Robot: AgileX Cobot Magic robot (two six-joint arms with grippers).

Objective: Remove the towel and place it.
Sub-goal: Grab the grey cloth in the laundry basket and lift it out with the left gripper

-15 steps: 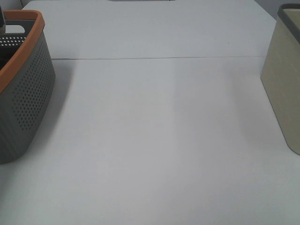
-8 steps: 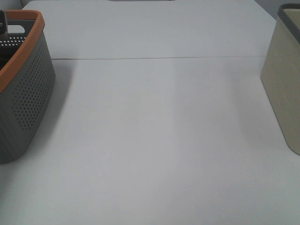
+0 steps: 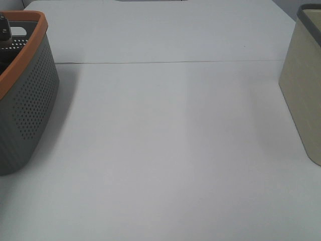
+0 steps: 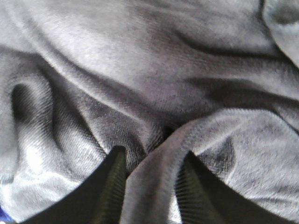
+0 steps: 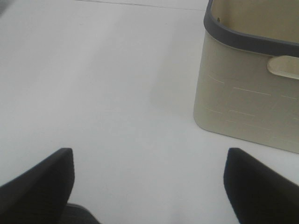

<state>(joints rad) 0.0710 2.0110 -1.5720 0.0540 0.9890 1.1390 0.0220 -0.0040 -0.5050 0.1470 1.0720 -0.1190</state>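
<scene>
The dark charcoal-purple towel (image 4: 154, 79) fills the left wrist view in soft crumpled folds. My left gripper (image 4: 153, 156) is pressed into it, with one raised fold pinched between its two black fingers (image 4: 110, 186). In the high view the towel is hidden inside the grey perforated basket with an orange rim (image 3: 30, 100) at the left edge, where only a small dark part of the left arm (image 3: 4, 29) shows. My right gripper (image 5: 149, 158) is open and empty above the white table, out of the high view.
A beige basket with a dark grey rim (image 3: 303, 85) stands at the right edge of the table and also shows in the right wrist view (image 5: 247, 98). The white tabletop (image 3: 170, 140) stretches between the two baskets, with a seam across it further back.
The dark part of the left arm inside the grey basket has shifted slightly lower. Nothing else has moved.
</scene>
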